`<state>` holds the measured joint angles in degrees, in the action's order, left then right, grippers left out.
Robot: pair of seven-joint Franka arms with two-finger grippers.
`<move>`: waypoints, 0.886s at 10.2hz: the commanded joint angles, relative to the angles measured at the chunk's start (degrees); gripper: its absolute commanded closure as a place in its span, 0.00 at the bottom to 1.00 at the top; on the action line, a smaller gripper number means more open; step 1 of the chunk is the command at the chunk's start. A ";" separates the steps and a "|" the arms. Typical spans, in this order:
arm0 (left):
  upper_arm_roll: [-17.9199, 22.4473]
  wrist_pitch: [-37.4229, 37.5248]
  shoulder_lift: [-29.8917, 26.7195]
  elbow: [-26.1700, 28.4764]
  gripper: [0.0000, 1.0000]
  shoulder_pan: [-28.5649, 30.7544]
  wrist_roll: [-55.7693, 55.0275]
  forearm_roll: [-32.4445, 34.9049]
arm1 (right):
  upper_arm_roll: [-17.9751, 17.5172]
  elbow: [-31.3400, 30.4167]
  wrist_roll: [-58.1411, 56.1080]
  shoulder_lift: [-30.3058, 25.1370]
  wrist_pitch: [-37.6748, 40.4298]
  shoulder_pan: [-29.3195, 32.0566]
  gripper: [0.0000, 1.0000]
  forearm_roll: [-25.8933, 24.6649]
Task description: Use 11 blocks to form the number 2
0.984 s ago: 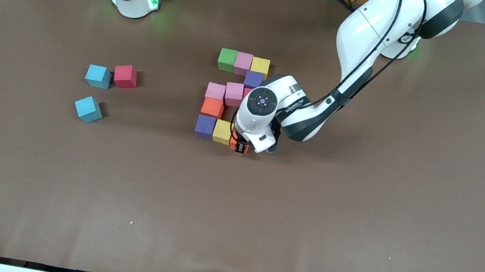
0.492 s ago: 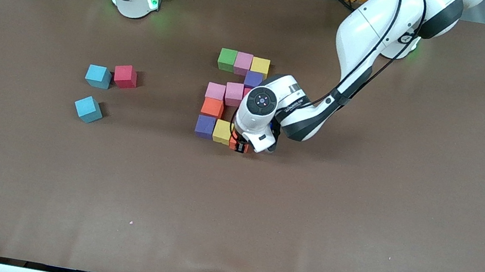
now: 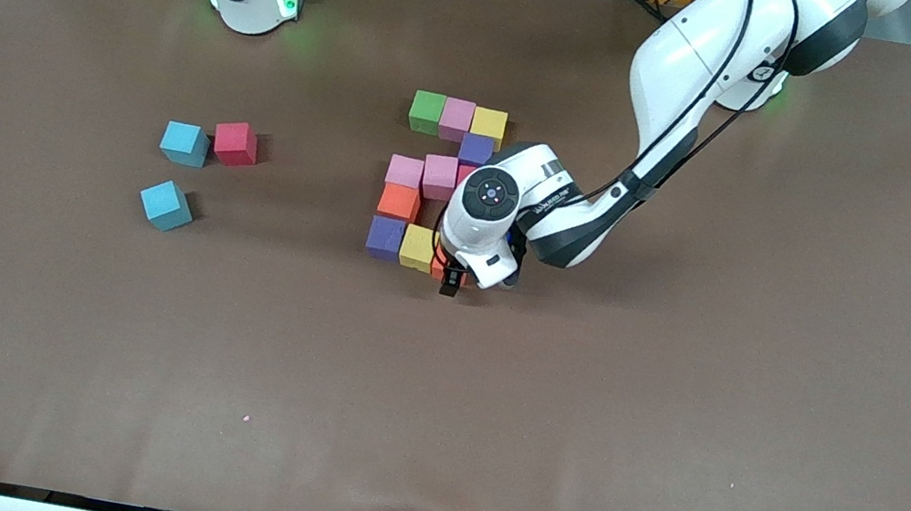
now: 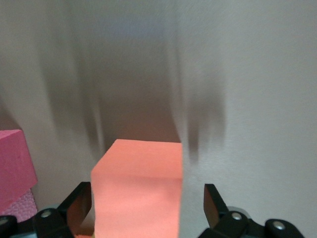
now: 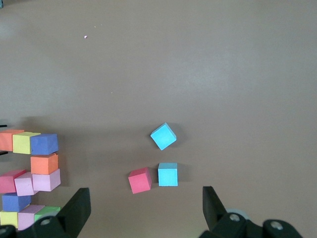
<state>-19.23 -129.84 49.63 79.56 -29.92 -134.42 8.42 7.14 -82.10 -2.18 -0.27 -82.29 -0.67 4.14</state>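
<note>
Orange block (image 4: 141, 191) btwn open left gripper (image 4: 143, 208).

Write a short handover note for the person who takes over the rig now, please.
Left gripper: open, down around the orange cube, which sits at the end of the row nearest the front camera.
Right gripper: open, empty, waiting above the table.
Done: the number 2 looks complete, eleven cubes.
Left: lift the left arm away; check the middle row it partly hides.
</note>
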 commanded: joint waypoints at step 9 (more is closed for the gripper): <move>0.25 11.53 -12.01 0.86 0.00 11.89 5.73 8.89 | -0.46 1.59 -0.54 0.19 -0.24 1.19 0.00 1.92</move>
<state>-18.83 -120.24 40.57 79.26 -19.63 -130.88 16.12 7.20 -81.38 -2.18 -0.29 -82.81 -0.66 4.67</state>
